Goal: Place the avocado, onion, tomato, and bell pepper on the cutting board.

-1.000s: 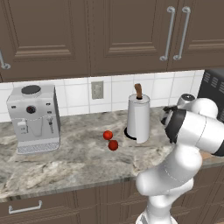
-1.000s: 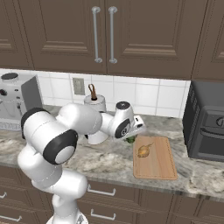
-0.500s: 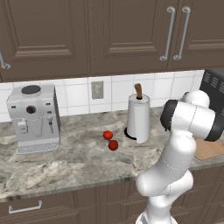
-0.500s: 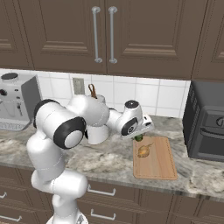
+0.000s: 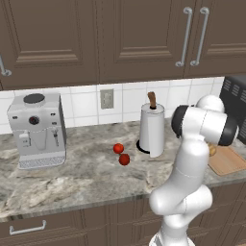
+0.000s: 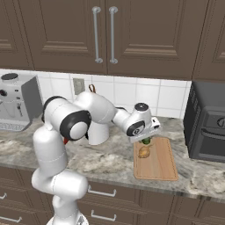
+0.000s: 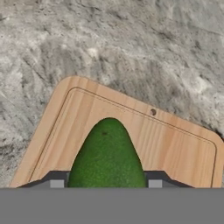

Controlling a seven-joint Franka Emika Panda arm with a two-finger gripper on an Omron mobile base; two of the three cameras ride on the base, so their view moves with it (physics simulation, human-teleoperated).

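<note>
The avocado [image 7: 107, 155] sits clamped between the gripper [image 7: 106, 183] jaws, hanging over the cutting board [image 7: 175, 144] near its back corner, with the onion [image 6: 144, 152] already on the wood. It looks light, firm and smooth-skinned, likely slippery at its tapered end, so a hold across the broad middle seems safest for setting it down.

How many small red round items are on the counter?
2: one red ball sits left of the paper towel holder, the other red ball just in front of it. More may hide behind the arm.
</note>
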